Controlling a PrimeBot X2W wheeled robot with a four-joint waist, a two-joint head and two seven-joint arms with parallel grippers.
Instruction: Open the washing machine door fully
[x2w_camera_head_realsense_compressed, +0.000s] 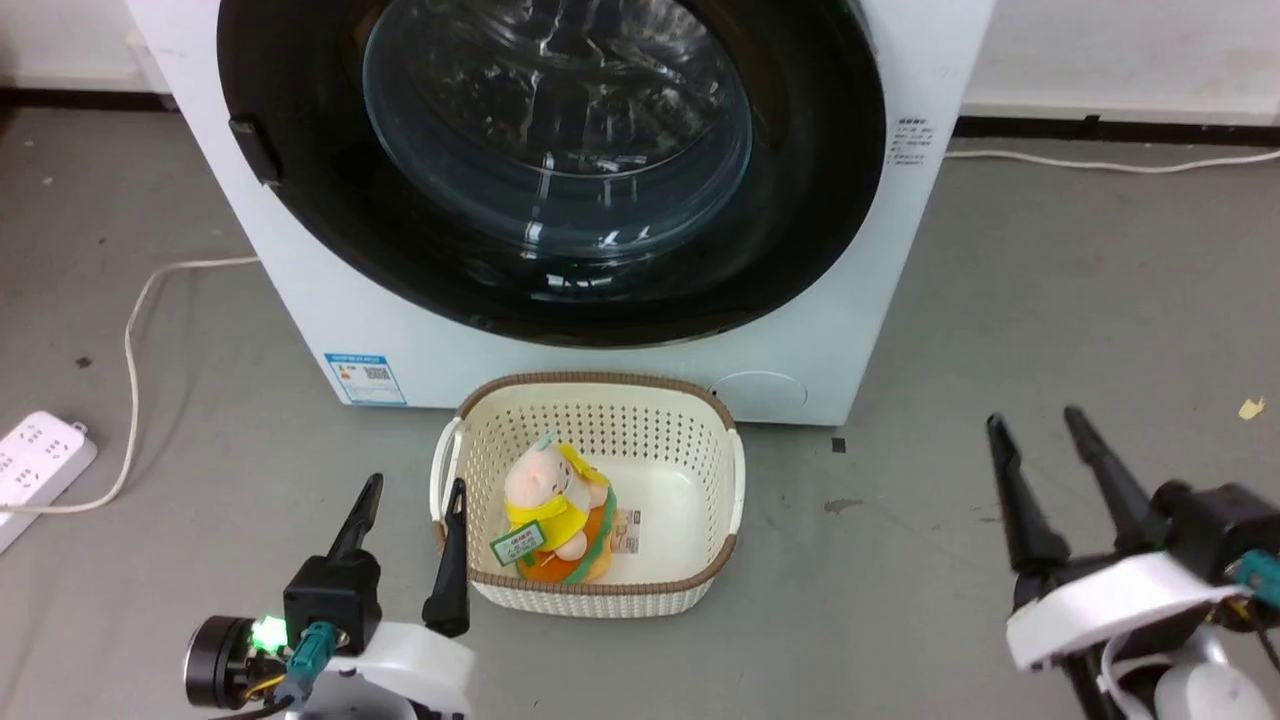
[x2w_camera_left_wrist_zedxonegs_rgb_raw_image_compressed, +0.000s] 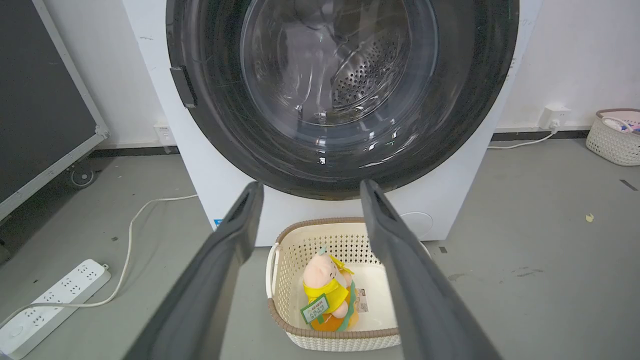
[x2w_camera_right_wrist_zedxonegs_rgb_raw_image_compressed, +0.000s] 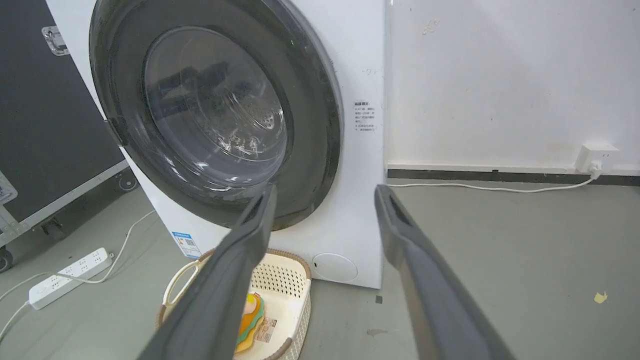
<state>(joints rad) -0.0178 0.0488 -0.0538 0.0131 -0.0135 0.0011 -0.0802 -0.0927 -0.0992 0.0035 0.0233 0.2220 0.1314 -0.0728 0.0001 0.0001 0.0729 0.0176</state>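
Just left of the basket (x2w_camera_head_realsense_compressed: 590, 381), the left gripper (x2w_camera_head_realsense_compressed: 416, 483) gapes wide and empty. Behind the basket, the glossy black washing machine door (x2w_camera_head_realsense_compressed: 800, 200), glass bulging at centre, sits closed against the white washing machine (x2w_camera_head_realsense_compressed: 850, 330). Well right of the basket, the right gripper (x2w_camera_head_realsense_compressed: 1032, 416) spreads its 2 fingers wide, empty.

Soft, even indoor light fills all three views. The grey floor (x2w_camera_head_realsense_compressed: 1000, 300) is evenly lit and shadows stay faint, with only a pale one hugging the foot of the basket (x2w_camera_head_realsense_compressed: 600, 600). The glossy washing machine door (x2w_camera_head_realsense_compressed: 560, 130) throws back white streaks and glints, thickest along the lower curve of its glass. In both wrist views the close fingers (x2w_camera_left_wrist_zedxonegs_rgb_raw_image_compressed: 215, 280) (x2w_camera_right_wrist_zedxonegs_rgb_raw_image_compressed: 225, 290) look soft and out of focus, while the background is sharp. The wide-angle wrist views stretch things toward their edges. A small green light (x2w_camera_head_realsense_compressed: 268, 632) glows in the head view.
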